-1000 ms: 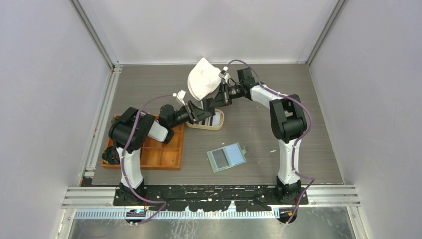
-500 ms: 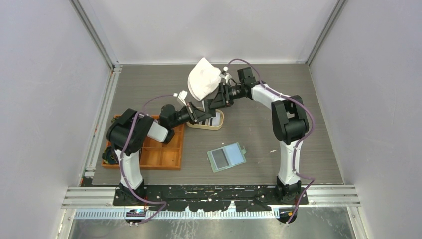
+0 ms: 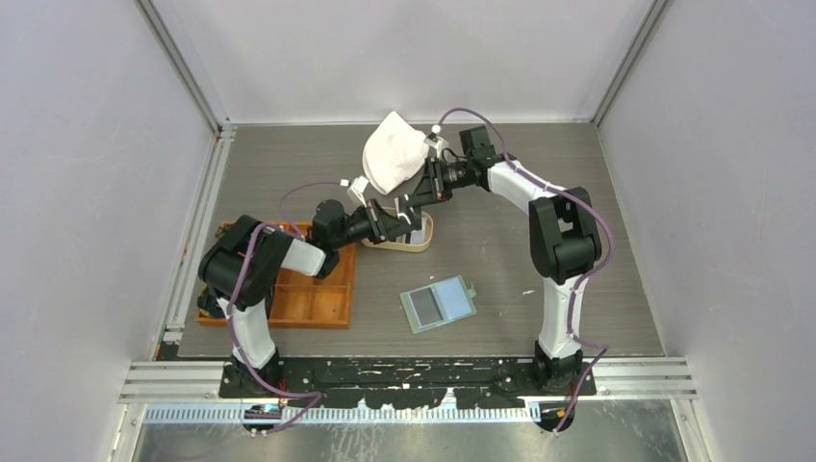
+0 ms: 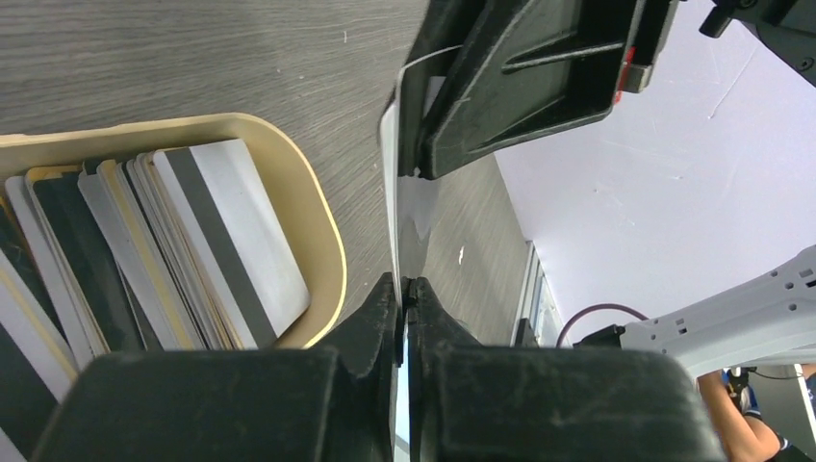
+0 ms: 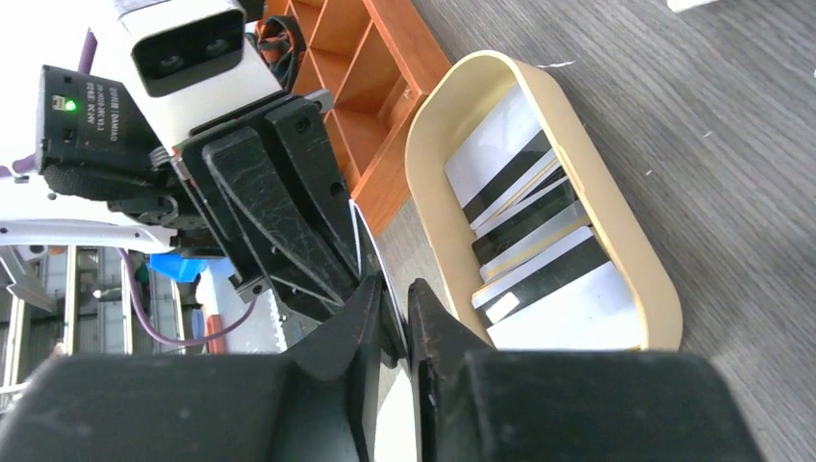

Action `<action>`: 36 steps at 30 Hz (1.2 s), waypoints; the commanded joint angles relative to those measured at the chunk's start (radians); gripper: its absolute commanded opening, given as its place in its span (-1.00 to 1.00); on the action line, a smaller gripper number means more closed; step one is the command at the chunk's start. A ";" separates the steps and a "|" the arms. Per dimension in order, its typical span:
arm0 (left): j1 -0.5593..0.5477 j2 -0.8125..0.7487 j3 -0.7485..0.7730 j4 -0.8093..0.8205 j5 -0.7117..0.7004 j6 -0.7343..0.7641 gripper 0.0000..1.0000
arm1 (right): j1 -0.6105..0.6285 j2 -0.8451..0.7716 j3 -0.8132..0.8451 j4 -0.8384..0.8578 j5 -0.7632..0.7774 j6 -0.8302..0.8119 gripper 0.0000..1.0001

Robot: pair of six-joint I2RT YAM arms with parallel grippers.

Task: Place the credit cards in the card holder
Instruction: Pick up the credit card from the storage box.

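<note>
A pale credit card (image 4: pixel 390 192) hangs edge-on above the oval tan tray (image 3: pixel 424 242), between both grippers. My left gripper (image 4: pixel 405 281) is shut on its near edge. From the other side my right gripper (image 5: pixel 395 284) straddles the same card (image 5: pixel 364 245); its jaws stand slightly apart, with a gap beside the card. In the top view the two grippers, left (image 3: pixel 397 228) and right (image 3: pixel 410 206), meet tip to tip over the tray. Several more credit cards (image 5: pixel 539 241) lie stacked in the tray. The sage-green card holder (image 3: pixel 439 302) lies open on the table, nearer the arm bases.
An orange compartmented tray (image 3: pixel 308 298) sits at the left under the left arm. A crumpled white cloth (image 3: pixel 393 154) lies behind the grippers. The tan tray's rim (image 4: pixel 327 231) curves just left of the held card.
My left gripper pushed in toward the right gripper and shut on the card. The right jaws loosened from the card. The card holder has not moved.
</note>
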 commanded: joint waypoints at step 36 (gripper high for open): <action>0.028 0.030 -0.007 0.234 0.053 -0.055 -1.00 | 0.005 -0.070 -0.008 0.081 -0.046 0.039 -0.29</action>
